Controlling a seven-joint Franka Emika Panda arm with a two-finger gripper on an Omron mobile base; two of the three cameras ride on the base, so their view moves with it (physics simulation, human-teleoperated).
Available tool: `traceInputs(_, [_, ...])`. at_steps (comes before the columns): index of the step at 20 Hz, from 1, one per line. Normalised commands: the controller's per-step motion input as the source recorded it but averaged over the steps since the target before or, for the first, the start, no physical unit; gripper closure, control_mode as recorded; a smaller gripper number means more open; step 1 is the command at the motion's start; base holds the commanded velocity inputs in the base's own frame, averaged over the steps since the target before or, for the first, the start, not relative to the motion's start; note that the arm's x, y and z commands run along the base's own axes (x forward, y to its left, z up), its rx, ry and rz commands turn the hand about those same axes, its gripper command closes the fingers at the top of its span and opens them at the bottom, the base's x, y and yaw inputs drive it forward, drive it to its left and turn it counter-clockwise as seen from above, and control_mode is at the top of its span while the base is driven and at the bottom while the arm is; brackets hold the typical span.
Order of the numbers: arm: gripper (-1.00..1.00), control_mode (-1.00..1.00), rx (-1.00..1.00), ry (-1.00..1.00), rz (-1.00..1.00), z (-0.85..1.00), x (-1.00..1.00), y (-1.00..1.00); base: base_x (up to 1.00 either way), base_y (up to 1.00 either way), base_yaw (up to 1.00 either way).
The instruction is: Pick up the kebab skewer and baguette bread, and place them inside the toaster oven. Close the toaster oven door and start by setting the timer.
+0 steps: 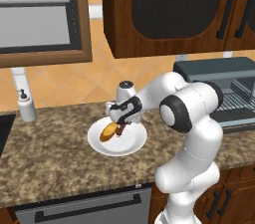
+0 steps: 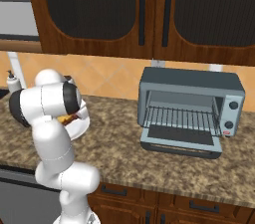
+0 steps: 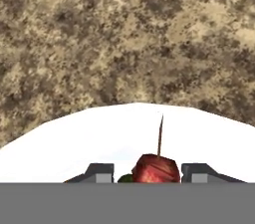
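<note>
My gripper is down on the white plate, shut on the kebab skewer. In the hand view a dark red chunk of the kebab skewer sits between the fingertips of the gripper, its thin stick pointing away over the plate. The golden baguette bread lies on the plate just left of the gripper. To the right along the counter stands the toaster oven, its door dropped open and the wire rack showing. The oven is partly hidden behind my arm.
A soap dispenser stands at the counter's back left. Dark wooden cabinets hang low above the oven. Speckled counter lies between plate and oven. The oven's knobs are on its right side.
</note>
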Motion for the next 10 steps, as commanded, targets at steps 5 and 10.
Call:
traceInputs(5, [1.0,-1.0,0.0,-0.05,-0.03,0.35,-0.11,-0.21,0.0,0.0,0.0])
traceInputs(10, [1.0,-1.0,0.0,0.0,-0.1,0.63,-0.17,-0.28,0.0,0.0,0.0])
